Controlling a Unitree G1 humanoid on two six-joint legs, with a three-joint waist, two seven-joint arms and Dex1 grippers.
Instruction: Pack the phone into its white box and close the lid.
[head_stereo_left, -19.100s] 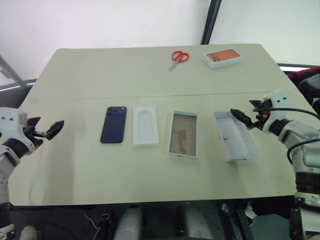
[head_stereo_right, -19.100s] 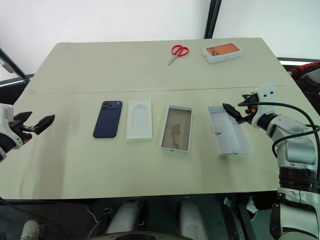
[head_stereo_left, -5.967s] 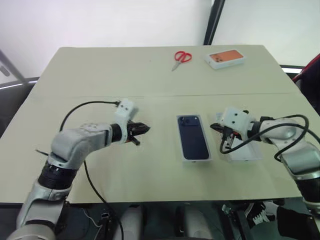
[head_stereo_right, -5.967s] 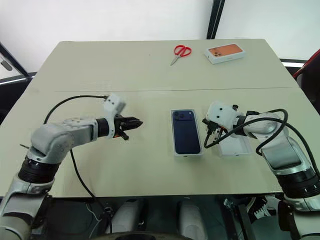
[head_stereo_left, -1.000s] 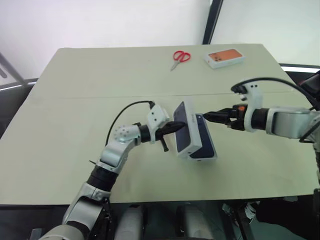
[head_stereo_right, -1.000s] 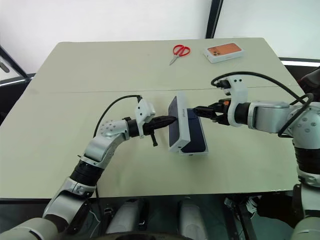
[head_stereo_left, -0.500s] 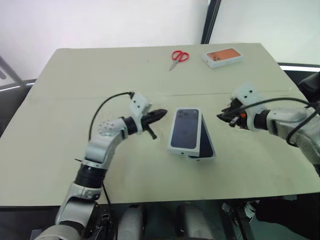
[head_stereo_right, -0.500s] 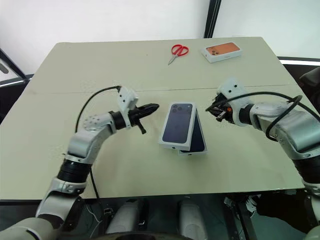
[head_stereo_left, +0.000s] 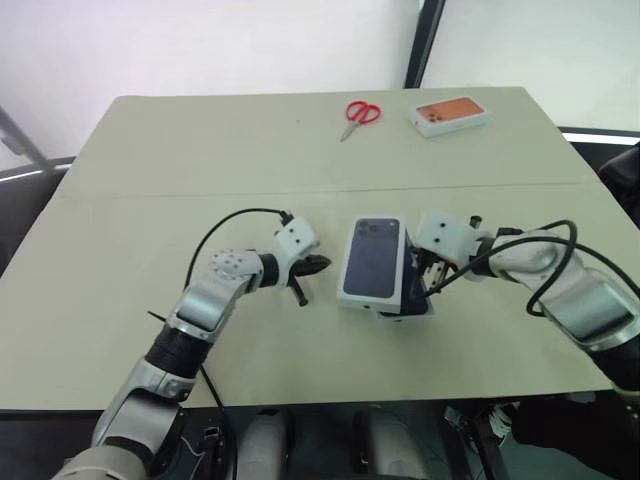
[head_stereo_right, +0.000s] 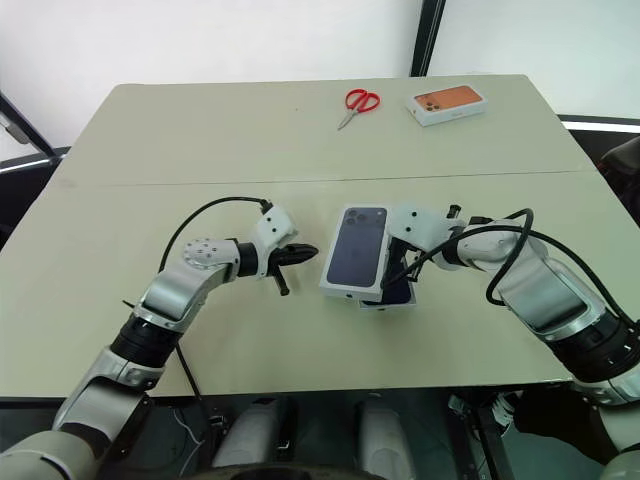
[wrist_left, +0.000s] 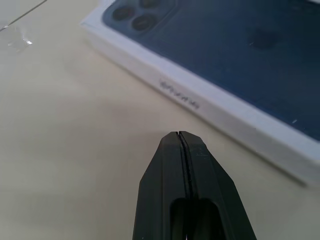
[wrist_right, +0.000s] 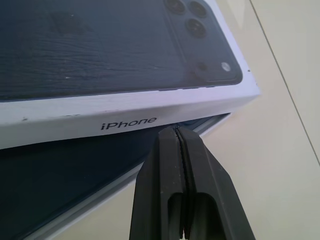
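Looking down on the pale, matte desk (head_stereo_left: 150, 160), we see the lid (head_stereo_left: 372, 258), a white cardboard rectangle with a glossy dark blue phone picture on top, lying skewed over the white box (head_stereo_right: 396, 301), not seated square. The phone (wrist_right: 60, 170), smooth and dark navy, lies in the box beneath, its right side uncovered. Our left end effector (head_stereo_left: 318, 264) sits just beside the lid's left edge, its 2 black fingers pressed together and empty. Our right end effector (wrist_right: 177, 131), likewise closed on nothing, points at the lid's lettered side wall. Red-handled scissors (head_stereo_left: 358, 114) and an orange-topped box (head_stereo_left: 448, 113) rest well apart at the far edge.
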